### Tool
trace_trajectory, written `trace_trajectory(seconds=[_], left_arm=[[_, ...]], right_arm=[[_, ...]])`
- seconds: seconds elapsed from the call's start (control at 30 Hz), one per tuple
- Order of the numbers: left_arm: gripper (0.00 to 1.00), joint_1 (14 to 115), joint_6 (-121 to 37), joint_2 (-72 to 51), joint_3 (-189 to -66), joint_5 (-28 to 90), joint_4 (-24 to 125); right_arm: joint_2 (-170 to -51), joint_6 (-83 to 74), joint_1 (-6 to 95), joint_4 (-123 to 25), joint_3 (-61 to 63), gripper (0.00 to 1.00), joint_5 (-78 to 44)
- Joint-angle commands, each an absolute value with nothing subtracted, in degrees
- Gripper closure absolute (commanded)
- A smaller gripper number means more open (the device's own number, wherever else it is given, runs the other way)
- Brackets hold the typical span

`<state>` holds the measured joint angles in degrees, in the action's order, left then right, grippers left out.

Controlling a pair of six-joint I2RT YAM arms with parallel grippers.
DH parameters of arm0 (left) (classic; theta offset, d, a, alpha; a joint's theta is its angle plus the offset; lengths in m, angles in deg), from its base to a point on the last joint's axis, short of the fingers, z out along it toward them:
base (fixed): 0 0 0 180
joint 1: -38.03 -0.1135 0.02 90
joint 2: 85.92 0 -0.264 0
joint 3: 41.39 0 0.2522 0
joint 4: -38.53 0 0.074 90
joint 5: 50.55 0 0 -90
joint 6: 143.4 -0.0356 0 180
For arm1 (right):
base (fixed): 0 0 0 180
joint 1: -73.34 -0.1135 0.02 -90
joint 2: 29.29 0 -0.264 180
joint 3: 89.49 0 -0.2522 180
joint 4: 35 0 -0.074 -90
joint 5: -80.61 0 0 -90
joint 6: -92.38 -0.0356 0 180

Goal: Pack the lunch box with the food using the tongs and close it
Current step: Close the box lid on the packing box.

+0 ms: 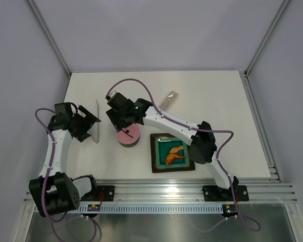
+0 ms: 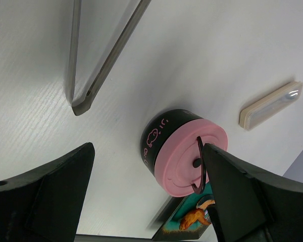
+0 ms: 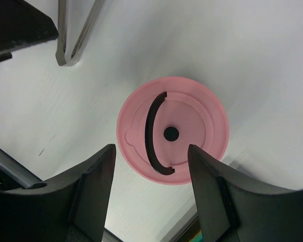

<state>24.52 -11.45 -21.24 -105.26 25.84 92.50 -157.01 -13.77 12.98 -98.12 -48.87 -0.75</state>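
Pink and round, the flat lid (image 3: 202, 121) sits on the box (image 2: 154, 143), whose short wall is dark with pale pink doodles. A thin black curved handle (image 3: 149, 133) stands up from the lid's top, beside a small black centre dot. The box stands on the matt white desk (image 1: 212, 96).

The right hand (image 3: 151, 186) hangs just above the lid, its blunt black fingers (image 3: 93, 186) apart with nothing between them. Left of the box lie the tongs (image 1: 97, 121), two slim grey metal arms flat on the desk. The left hand (image 1: 91, 128) is just beside them, its fingers (image 2: 55, 186) spread wide and empty.

Right of the box, just beside it, is a square teal plate (image 1: 163, 145) with a dark rim, carrying glossy orange food (image 1: 175, 154). Beyond the box, well apart, a flat cream utensil (image 1: 169, 98) with a rounded end lies aslant.

Bare desk runs behind the box to the back wall and out to the right edge. The box's near right side is crowded by the plate and the right arm.
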Motion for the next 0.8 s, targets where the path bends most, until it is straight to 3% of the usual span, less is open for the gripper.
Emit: trace_trajectory(seconds=[0.0,0.33,0.77], left_arm=[[0.08,24.1,-12.1,-21.5,-104.8,26.4,90.4],[0.08,24.1,-12.3,-21.5,-104.5,26.4,90.2],[0.08,24.2,-12.0,-21.0,-104.8,26.2,89.8]], right_arm=[[-155.8,-13.0,13.4,-99.2,-51.7,0.34,1.6],[-166.5,-12.9,13.5,-103.0,-53.3,0.33,3.2],[-151.7,-12.7,13.5,-98.5,-48.8,0.33,2.3]])
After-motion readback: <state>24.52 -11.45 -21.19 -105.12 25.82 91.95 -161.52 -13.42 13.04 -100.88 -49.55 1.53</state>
